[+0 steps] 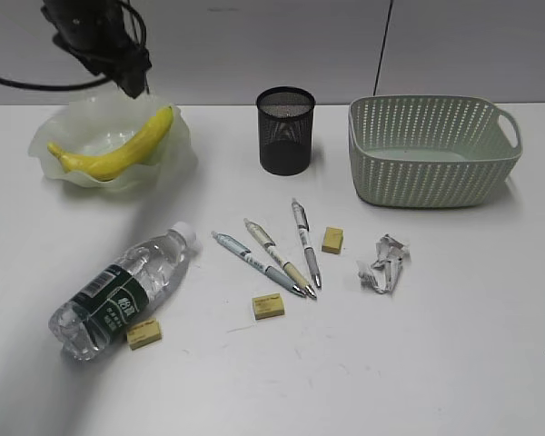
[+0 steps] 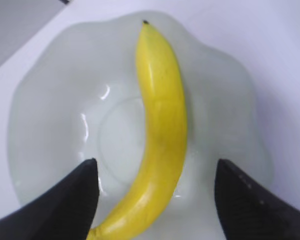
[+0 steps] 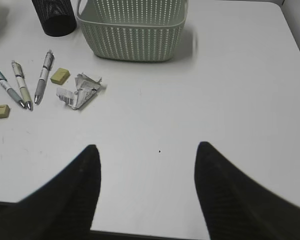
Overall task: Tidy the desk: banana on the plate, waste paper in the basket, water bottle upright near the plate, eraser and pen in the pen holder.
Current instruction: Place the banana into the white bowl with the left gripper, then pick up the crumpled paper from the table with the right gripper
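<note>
As the banana (image 2: pixel 162 125) lies in the plate (image 2: pixel 55 100) | left claw (image 2: pixel 155 192) spread above | right claw (image 3: pixel 146 175) spread, empty over worktop (image 3: pixel 230 100)

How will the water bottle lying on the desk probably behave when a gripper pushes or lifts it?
The water bottle lies on its side and is round, so a push would likely roll it. Its clear plastic looks thin and smooth, so it may dent or slip under a squeeze. An eraser beside its base might block rolling that way.

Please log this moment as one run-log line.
banana: on plate | left gripper: open above it | right gripper: open, idle | water bottle: lying | waste paper: outside basket
</note>
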You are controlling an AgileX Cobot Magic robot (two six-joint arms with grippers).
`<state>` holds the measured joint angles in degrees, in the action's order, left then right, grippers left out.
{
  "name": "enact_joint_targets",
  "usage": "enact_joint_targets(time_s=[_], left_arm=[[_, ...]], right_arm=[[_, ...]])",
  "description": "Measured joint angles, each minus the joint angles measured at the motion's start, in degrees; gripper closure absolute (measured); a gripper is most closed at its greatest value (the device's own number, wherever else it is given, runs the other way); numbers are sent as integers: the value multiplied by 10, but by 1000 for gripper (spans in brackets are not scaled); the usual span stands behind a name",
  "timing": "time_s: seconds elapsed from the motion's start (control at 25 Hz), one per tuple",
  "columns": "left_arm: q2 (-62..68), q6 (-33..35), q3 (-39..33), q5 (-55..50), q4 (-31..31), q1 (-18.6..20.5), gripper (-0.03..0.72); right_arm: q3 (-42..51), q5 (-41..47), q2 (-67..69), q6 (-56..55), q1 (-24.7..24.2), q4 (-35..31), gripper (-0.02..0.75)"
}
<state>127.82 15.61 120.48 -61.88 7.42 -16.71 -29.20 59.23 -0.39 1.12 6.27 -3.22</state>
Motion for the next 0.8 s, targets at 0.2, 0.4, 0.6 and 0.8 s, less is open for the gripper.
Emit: enact_joint_targets(time_s=[0.2, 0.4, 0.6, 0.8], left_arm=[[-88, -31, 0, -46, -5, -1, 146], [-184, -112, 0, -76, -5, -1, 146], [-281, -168, 0, -78, -7, -1, 146], [-370, -178, -11, -78, -8, -1, 165]], right_arm=[[0, 0, 0, 0, 0, 0, 264], [0, 0, 0, 0, 0, 0, 264], [0, 0, 0, 0, 0, -1, 264], [0, 0, 0, 0, 0, -1, 264]])
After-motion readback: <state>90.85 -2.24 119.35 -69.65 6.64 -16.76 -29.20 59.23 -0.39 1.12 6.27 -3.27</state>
